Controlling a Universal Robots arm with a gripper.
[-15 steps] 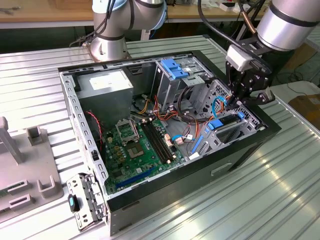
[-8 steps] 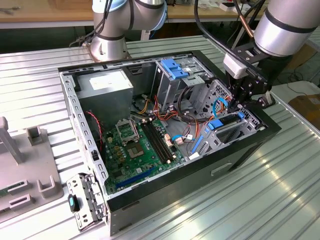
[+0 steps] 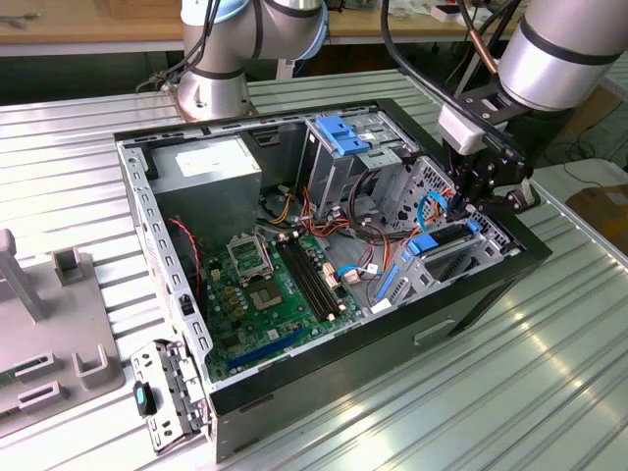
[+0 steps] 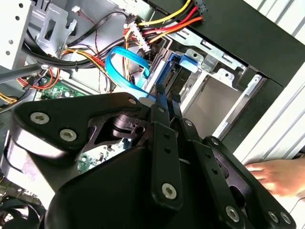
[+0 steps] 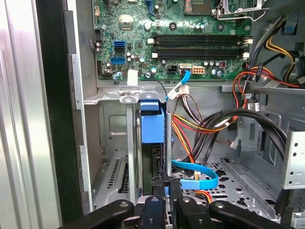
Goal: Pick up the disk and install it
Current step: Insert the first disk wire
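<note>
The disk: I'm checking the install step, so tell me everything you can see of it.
In the first wrist view, the disk stands on edge in a slot of the grey metal drive bay at the computer case's corner, between the bay's upright walls. Its bright blue plastic carrier shows clearly, with the dark edge of the drive running on from it. The gripper appears closed on its near edge. A thin blue cable curves close beside it; whether they touch cannot be told.

Your arm [image 3: 564, 49] reaches in from the exterior view's upper right, its wrist bent over the case's [image 3: 471, 304] corner at the exterior view's right. Your gripper [image 3: 464, 206] points downward, black fingers [image 5: 158, 188] drawn nearly together in both wrist views.
</note>
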